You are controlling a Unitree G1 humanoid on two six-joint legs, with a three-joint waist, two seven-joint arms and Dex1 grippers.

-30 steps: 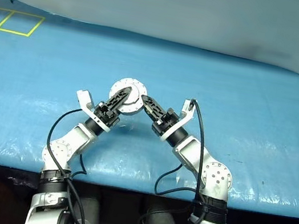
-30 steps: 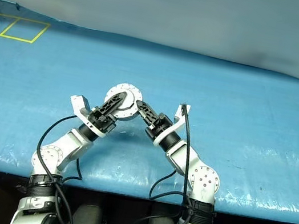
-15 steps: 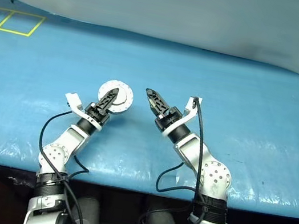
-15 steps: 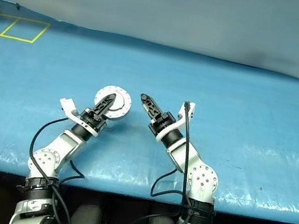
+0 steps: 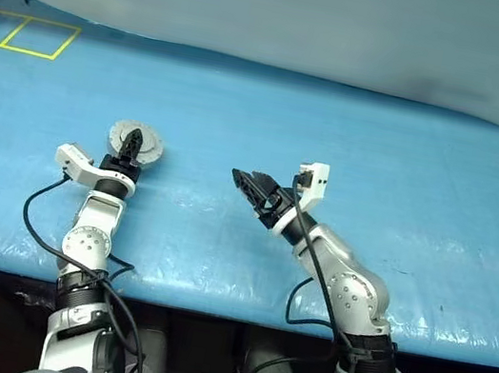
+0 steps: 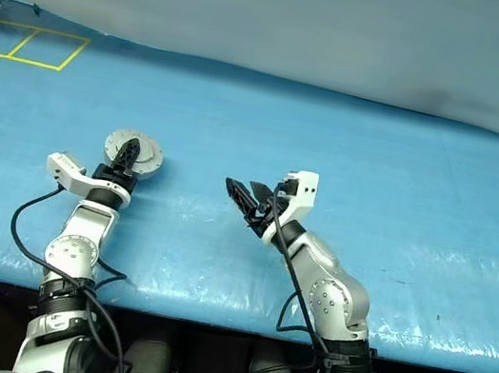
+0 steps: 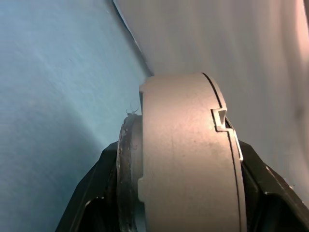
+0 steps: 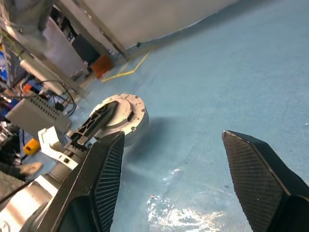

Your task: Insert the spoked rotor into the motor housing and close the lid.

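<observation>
A blue sheet (image 5: 408, 166) covers a wide table that runs across the head views; yellow tape lines (image 5: 20, 34) mark squares at its far left corner, and a pale wall (image 5: 282, 4) rises behind it.

The left gripper (image 5: 131, 143) reaches forward on the robot's left side and is clamped on the motor housing (image 5: 136, 140), a short round silver-grey can with its lid closed against it; one black finger lies across the can's flat round face, the other is hidden beneath it; in the left wrist view the housing (image 7: 188, 159) sits edge-on between the two black fingers (image 7: 96, 193), with a fine seam and a small notch near one rim; whether the can rests on the sheet or is held just above it cannot be told.

The right gripper (image 5: 252, 185) hovers near the middle of the table, well apart from the housing, pointing toward the left; its jaws are spread wide and hold nothing; the right wrist view looks between its ribbed fingers (image 8: 104, 174) to the housing (image 8: 120, 116) in the other gripper's hold.
</observation>
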